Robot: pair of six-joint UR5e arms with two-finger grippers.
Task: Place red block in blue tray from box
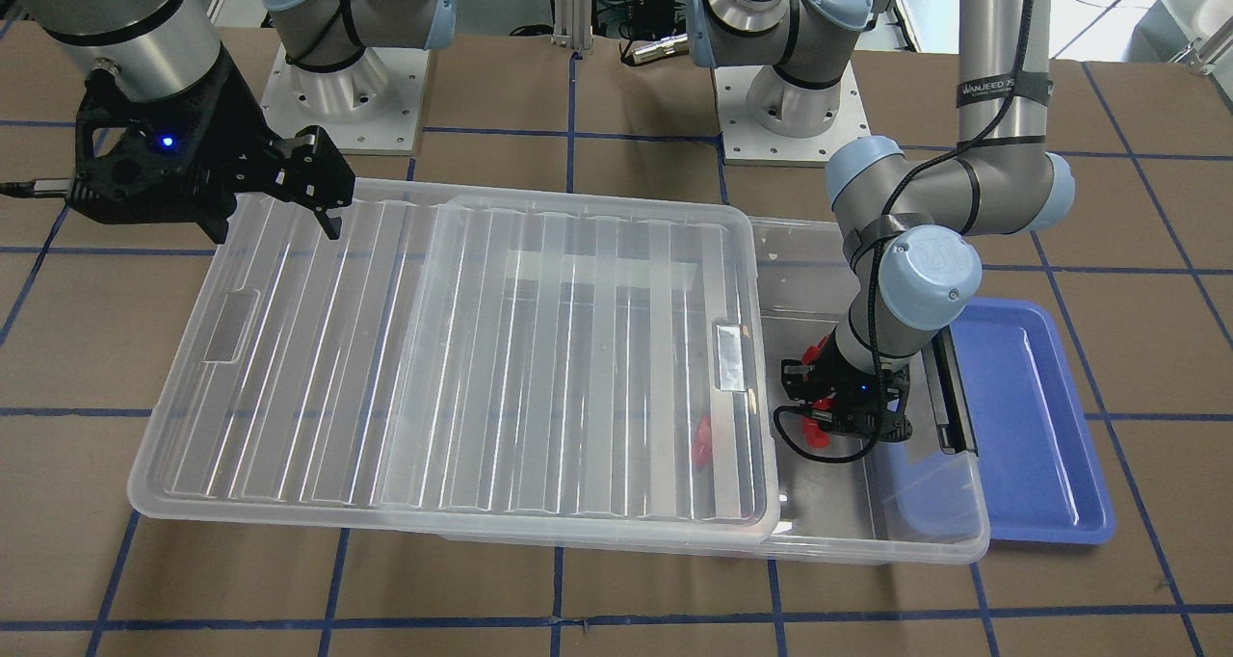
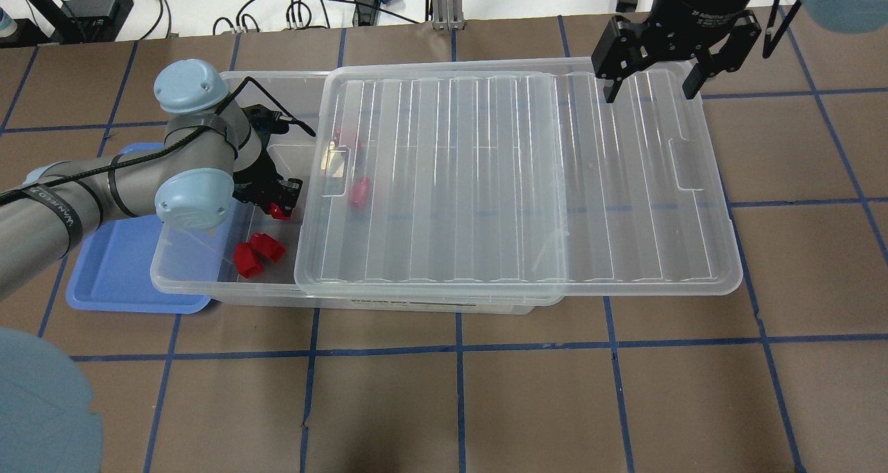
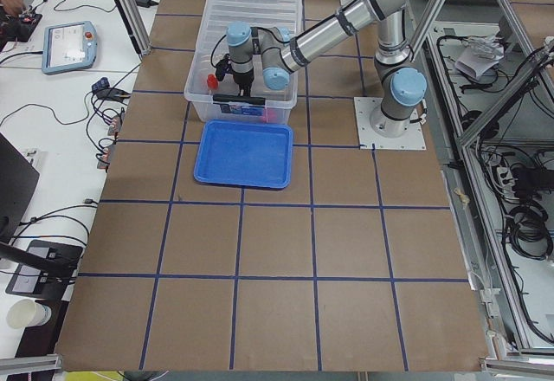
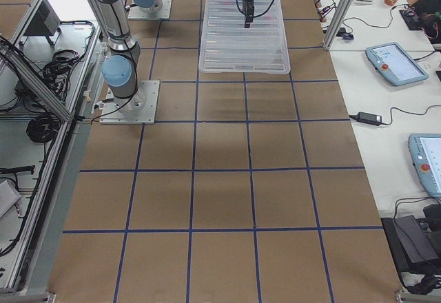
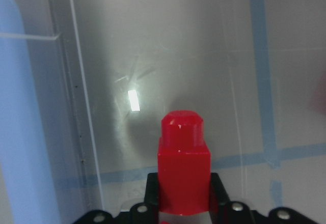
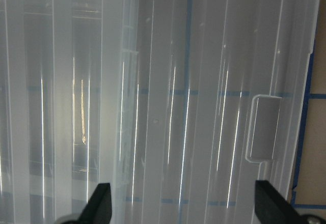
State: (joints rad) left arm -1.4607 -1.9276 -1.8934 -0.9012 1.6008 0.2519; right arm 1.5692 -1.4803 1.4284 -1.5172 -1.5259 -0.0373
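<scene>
My left gripper [image 2: 275, 202] is down inside the uncovered end of the clear box [image 2: 229, 294] and is shut on a red block [image 5: 182, 165], stub pointing away from the wrist camera, just above the box floor. That block shows as a red tip in the overhead view [image 2: 280, 212]. Two more red blocks [image 2: 257, 254] lie loose on the box floor, and others [image 2: 359, 192] sit under the lid. The blue tray [image 2: 118, 275] lies beside that end of the box, with nothing visible in it. My right gripper [image 2: 649, 84] is open and holds nothing over the lid's far end.
The ribbed clear lid [image 2: 513, 175] is slid sideways, covering most of the box and overhanging its far end onto the table. The box's black latch [image 1: 949, 397] faces the tray. Both arm bases [image 1: 342, 89] stand behind the box.
</scene>
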